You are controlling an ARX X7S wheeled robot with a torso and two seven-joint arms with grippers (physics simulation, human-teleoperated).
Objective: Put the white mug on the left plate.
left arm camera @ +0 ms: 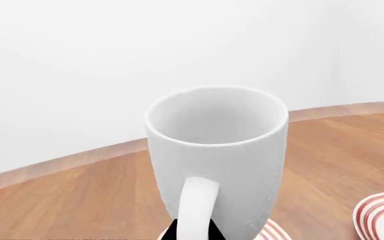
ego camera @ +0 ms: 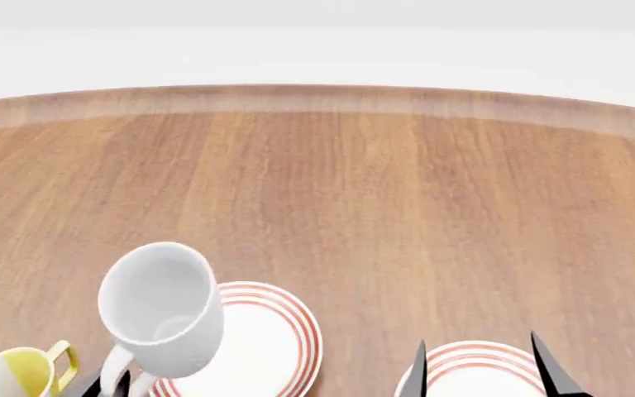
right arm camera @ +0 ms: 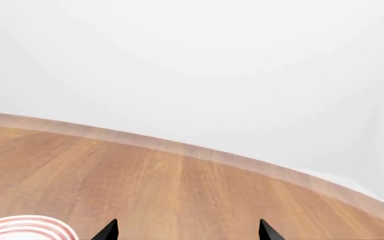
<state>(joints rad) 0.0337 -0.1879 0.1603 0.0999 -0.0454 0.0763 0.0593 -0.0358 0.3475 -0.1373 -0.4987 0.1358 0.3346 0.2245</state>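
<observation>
The white mug [ego camera: 163, 310] is tall, plain and glossy, and leans over the left part of the left plate [ego camera: 268, 351], a white plate with thin red rings. My left gripper [ego camera: 112, 385] is shut on the mug's loop handle [left arm camera: 195, 207], with black fingers [left arm camera: 167, 233] either side of it. In the left wrist view the mug [left arm camera: 219, 150] fills the middle and the plate's rim [left arm camera: 274, 233] peeks out beneath it. Whether the mug's base touches the plate is hidden. My right gripper [ego camera: 481, 364] stands open and empty above the other ringed plate [ego camera: 478, 372]; in its own wrist view the right gripper [right arm camera: 186, 231] frames only bare wood.
A white mug with yellow inside and handle [ego camera: 17, 374] stands at the near left, beside the held mug. The second plate [left arm camera: 382, 215] shows off to one side in the left wrist view. A ringed plate rim [right arm camera: 25, 227] appears in the right wrist view. The round wooden table [ego camera: 350, 190] extends far ahead.
</observation>
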